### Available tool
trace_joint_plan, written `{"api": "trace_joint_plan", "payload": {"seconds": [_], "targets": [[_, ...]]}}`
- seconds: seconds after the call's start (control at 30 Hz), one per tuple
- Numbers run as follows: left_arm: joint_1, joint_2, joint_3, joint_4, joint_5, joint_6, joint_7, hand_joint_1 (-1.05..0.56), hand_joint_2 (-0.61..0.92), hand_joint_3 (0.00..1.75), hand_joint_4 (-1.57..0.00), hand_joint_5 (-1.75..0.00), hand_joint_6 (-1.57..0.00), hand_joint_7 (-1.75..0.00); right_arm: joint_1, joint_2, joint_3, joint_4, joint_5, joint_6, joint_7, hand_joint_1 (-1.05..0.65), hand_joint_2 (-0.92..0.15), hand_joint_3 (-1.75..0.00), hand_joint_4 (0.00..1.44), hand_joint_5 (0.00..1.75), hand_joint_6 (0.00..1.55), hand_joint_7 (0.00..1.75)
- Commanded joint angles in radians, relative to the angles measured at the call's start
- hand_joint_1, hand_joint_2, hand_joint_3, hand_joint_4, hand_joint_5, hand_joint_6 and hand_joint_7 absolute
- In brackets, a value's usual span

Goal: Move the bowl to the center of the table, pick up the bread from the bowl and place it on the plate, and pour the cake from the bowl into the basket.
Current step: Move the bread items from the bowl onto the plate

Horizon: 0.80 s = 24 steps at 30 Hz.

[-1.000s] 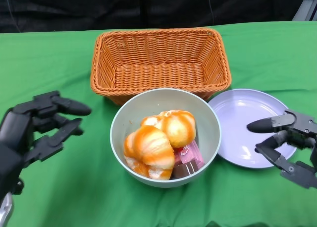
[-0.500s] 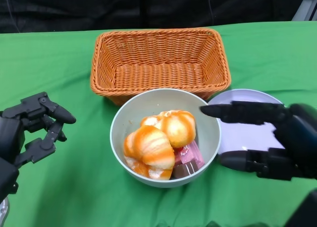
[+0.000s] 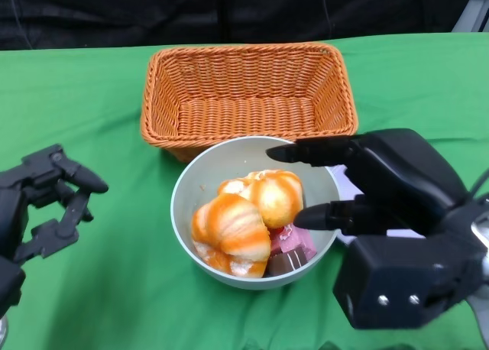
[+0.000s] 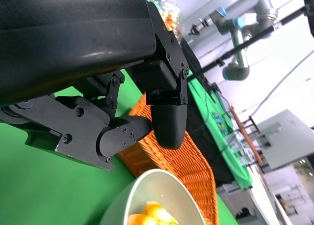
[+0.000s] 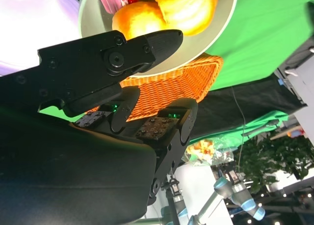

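A grey-green bowl [image 3: 199, 174] stands in the middle of the table with two orange-glazed bread rolls [image 3: 233, 224] and pink and brown cake pieces [image 3: 289, 247] in it. The bowl [image 5: 223, 18] and rolls [image 5: 189, 9] also show in the right wrist view. My right hand [image 3: 374, 182] hovers over the bowl's right rim, fingers apart and pointing left at the bread, holding nothing. The lilac plate [image 3: 344, 183] lies mostly hidden beneath it. The empty orange wicker basket [image 3: 248, 98] stands just behind the bowl. My left hand [image 3: 42, 201] hangs closed at the left, apart from the bowl.
Green cloth [image 3: 99, 289] covers the table. The basket's front wall nearly touches the bowl's far rim. A black backdrop runs along the table's far edge. In the wrist views a robot arm [image 4: 245, 23] and lab furniture stand beyond the table.
My right hand has moved left and up from over the plate to the bowl's right rim. My left hand has drawn slightly back to the left. Bowl and bread have not moved.
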Motion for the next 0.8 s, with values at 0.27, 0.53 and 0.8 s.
{"api": "trace_joint_plan", "payload": {"seconds": [0.27,0.53,0.8], "targets": [[0.092,0.007,0.03,-0.131,-0.101,0.108,-0.029,-0.07,0.63,0.91,-0.79,-1.54,-0.78,-1.25,-0.072,0.023,0.067,0.165,-0.055,-0.026,-0.041,-0.72,-0.92,-0.04,0.74,0.13,0.65,0.0],[0.059,-0.002,0.05,-0.081,-0.128,0.116,-0.018,-0.11,0.64,0.88,-0.75,-1.63,-0.73,-1.31,-0.124,-0.01,0.161,0.257,-0.2,-0.048,-0.042,-0.8,-0.92,-0.1,0.73,0.08,0.63,0.0],[0.051,-0.012,0.059,-0.066,-0.126,0.115,-0.014,-0.08,0.66,0.89,-0.73,-1.62,-0.73,-1.32,-0.162,0.015,0.257,0.372,-0.364,-0.067,-0.112,-0.83,-0.92,-0.09,0.66,0.02,0.6,0.0]]}}
